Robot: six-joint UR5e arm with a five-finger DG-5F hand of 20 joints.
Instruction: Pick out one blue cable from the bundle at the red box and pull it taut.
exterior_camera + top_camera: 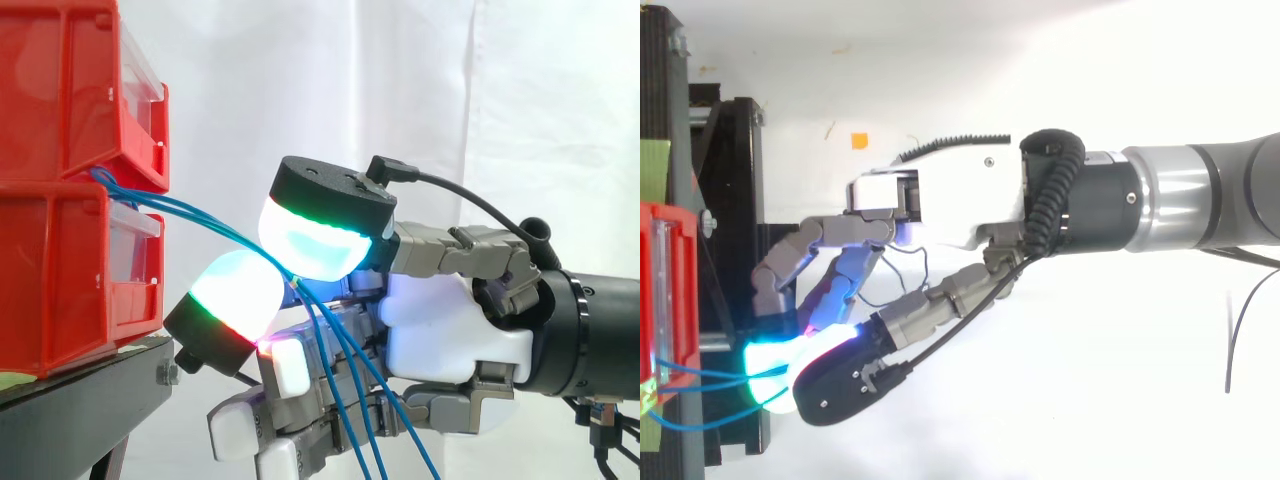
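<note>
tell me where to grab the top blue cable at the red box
Pinch the cable mid-span between the red box and the hand, coming from the side view's right, one pad above, one below. There it arcs free, apart from the other strands; at the box they bunch.

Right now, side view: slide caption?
Robot hand pinches blue cables between its glowing pads, beside the red bins.

The stacked red bins and blue cables crowd the hand's front; above it is open.
</note>
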